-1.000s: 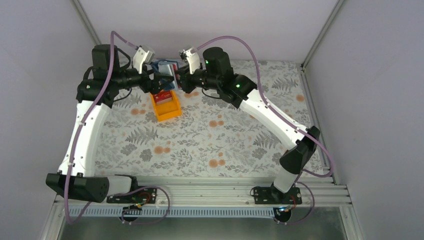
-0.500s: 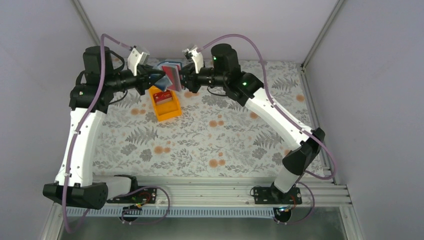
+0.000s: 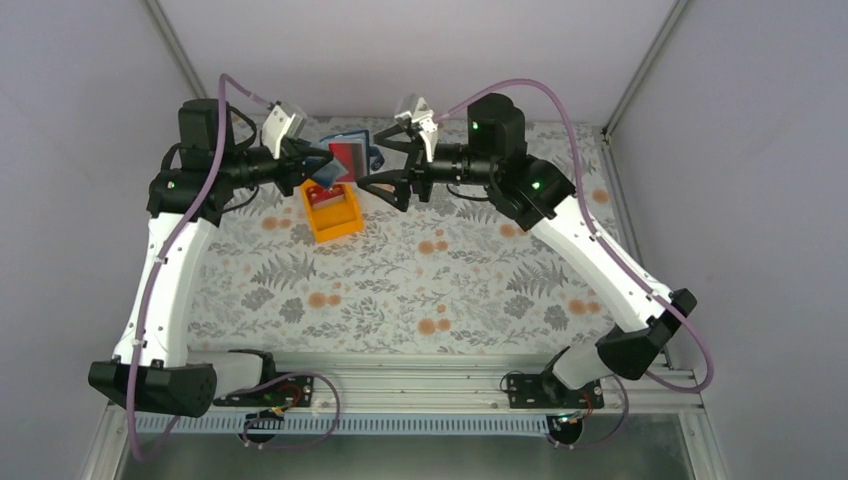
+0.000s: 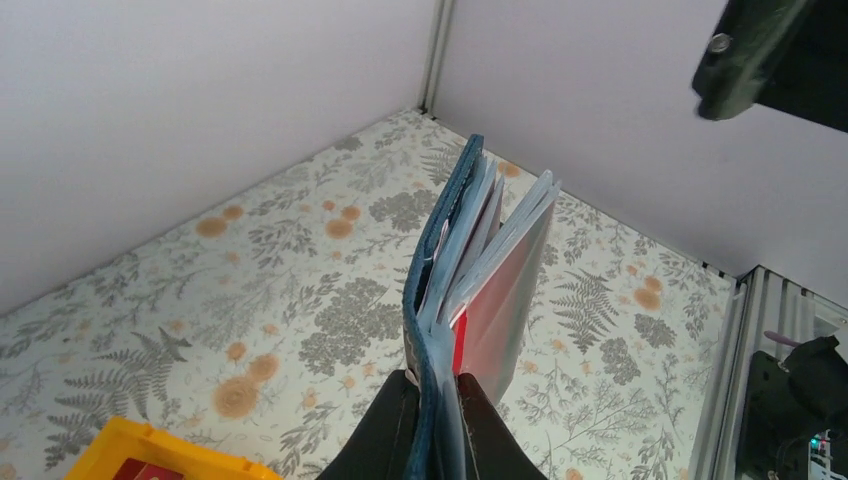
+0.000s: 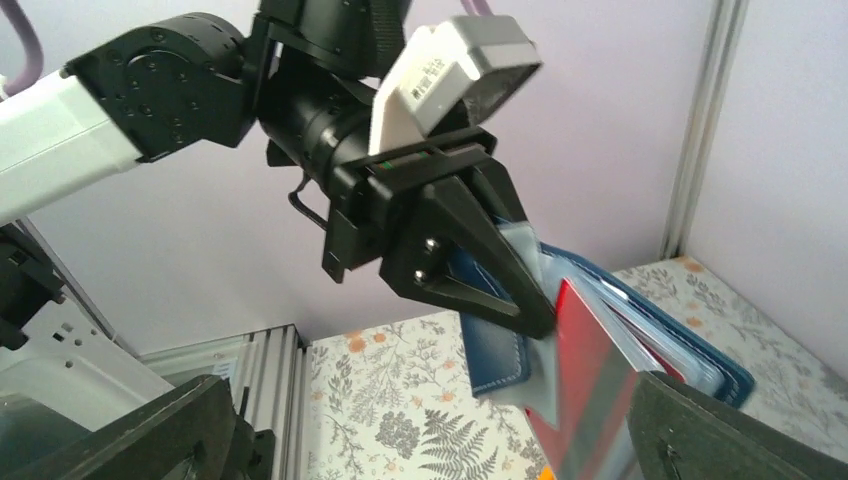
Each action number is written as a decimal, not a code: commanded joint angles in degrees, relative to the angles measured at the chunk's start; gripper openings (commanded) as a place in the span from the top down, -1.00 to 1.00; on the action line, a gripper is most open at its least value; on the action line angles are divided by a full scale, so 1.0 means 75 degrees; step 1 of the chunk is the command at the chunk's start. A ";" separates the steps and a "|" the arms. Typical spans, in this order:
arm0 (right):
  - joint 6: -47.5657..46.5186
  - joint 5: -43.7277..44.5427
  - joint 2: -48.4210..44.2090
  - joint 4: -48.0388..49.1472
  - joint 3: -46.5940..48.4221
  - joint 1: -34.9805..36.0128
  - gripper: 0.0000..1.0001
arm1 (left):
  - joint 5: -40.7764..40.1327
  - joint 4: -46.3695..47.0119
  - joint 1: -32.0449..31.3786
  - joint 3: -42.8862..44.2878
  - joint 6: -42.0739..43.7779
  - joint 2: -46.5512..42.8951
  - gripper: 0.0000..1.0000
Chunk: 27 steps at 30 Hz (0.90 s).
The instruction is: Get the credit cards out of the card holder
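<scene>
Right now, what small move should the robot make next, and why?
Probably bring the open right tool in to pinch the red card by its edge. The left tool holds the card holder aloft. The card shows among its fanned-open pockets, and the right tool hangs apart beside it, gripping nothing.

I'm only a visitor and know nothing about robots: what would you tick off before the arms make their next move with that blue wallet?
1. Left gripper clamped on the card holder: ok.
2. Holder held off the table, open side toward the right arm: ok.
3. Red credit card showing in the holder: ok; how many more, cannot tell.
4. Right gripper open: ok.
5. Right gripper's fingers around that card: not ok, it hangs apart from the holder.
6. Orange tray has room: ok, a red box lies in it, bare floor beside.
</scene>
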 commanded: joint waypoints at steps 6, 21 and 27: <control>-0.0362 0.1128 0.0579 -0.0038 0.0234 0.0166 -0.99 | 0.0049 0.0025 0.0030 -0.0031 0.0303 -0.0072 0.95; -0.0925 -0.0234 0.1180 -0.0389 0.0794 -0.0244 -1.00 | 0.0652 -0.0206 0.0029 -0.0039 0.0611 -0.0374 0.95; -0.1000 -0.0914 0.1062 -0.0272 0.0649 -0.0229 -1.00 | 0.1087 -0.0106 0.0029 -0.0092 0.0459 -0.0459 0.95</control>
